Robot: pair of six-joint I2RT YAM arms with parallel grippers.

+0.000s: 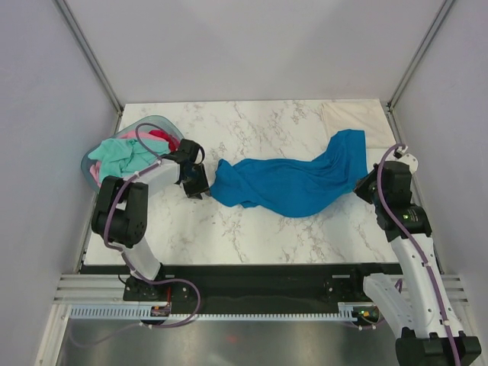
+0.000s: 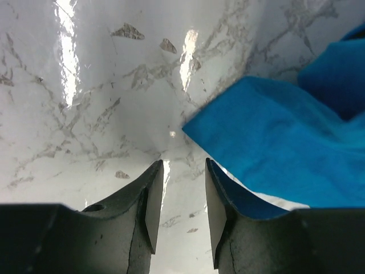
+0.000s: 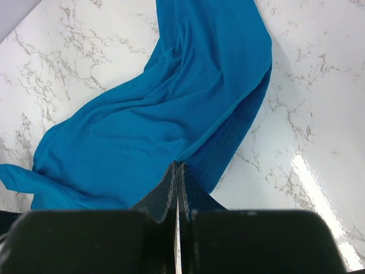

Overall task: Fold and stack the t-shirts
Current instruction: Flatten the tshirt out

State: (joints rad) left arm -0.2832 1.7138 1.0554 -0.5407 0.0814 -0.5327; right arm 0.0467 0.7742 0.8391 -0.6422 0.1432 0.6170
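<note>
One blue t-shirt lies unfolded beside the basket. Your right gripper pinches its hem, your left gripper gapes empty, and other t-shirts wait inside the basket.

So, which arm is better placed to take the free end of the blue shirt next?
Left. The left pincer is open, right beside that end of the blue shirt; the right pincer is shut on the opposite end.
</note>
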